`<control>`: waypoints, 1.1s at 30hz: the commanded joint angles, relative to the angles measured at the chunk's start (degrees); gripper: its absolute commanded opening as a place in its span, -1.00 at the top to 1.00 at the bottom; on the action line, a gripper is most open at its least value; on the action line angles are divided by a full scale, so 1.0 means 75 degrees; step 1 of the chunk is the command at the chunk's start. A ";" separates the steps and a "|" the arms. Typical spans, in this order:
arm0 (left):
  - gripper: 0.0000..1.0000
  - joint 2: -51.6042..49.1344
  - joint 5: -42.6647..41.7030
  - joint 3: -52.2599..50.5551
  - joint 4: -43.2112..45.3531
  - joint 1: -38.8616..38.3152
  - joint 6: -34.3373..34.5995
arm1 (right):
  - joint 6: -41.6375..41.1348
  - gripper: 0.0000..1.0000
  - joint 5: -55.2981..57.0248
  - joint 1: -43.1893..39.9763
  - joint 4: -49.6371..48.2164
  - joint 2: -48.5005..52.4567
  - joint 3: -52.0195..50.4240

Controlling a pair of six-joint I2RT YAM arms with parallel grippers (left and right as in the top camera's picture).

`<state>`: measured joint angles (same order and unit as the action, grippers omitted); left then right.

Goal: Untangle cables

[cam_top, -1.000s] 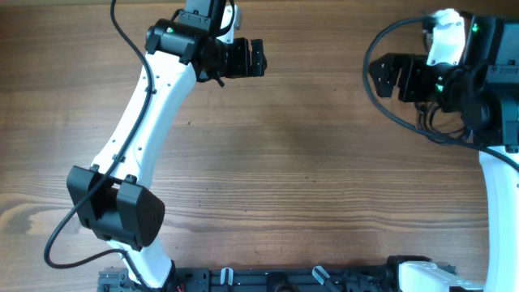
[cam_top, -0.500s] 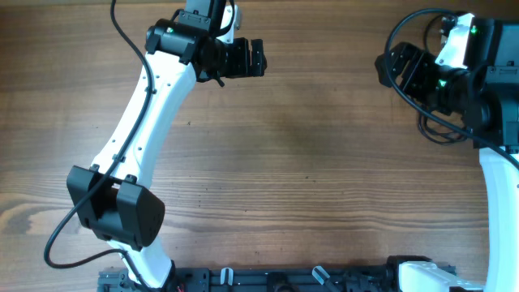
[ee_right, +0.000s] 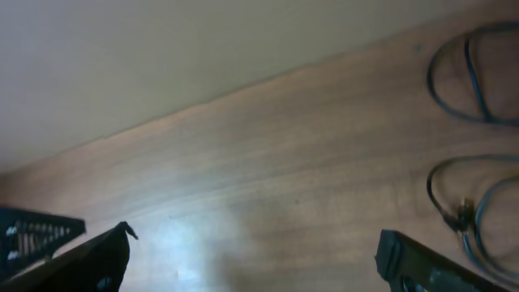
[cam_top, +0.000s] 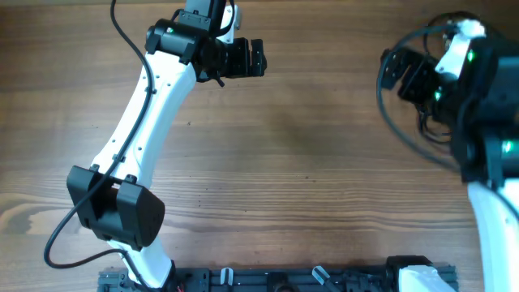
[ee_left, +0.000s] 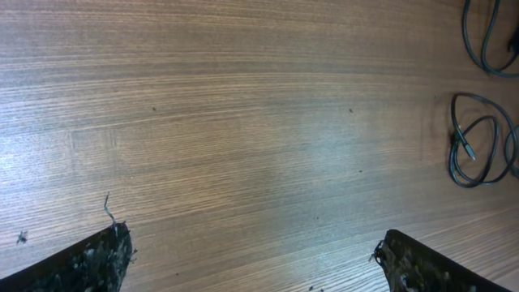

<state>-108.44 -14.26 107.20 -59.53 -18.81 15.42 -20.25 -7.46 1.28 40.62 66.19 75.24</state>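
L gripper (ee_left: 251,237) wide, empty | R gripper (ee_right: 255,235) wide, empty | cables (ee_left: 465,149) in loose loops far right, under R arm, none held | step: judged separation near done | next: check loops for overlap, lift any crossed one clear
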 commanded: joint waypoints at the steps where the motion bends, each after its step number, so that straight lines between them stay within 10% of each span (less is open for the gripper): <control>1: -1.00 -0.0050 0.0026 -0.0050 0.0023 -0.0012 0.0064 | 0.0513 -0.99 0.0201 0.0055 -0.0892 -0.1317 -0.1510; 15: -1.00 -0.0050 0.0026 -0.0050 0.0026 -0.0012 0.0064 | 0.1705 -1.00 -0.0315 0.0058 -0.4538 -0.6787 -0.7038; 33: -1.00 -0.0050 0.0026 -0.0050 0.0023 -0.0012 0.0064 | 0.1253 -0.99 0.0329 0.0105 -0.6531 -0.8801 -0.9996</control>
<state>-108.47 -14.26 107.20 -59.51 -18.81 15.42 -9.78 -6.13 1.80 -10.24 1.13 1.52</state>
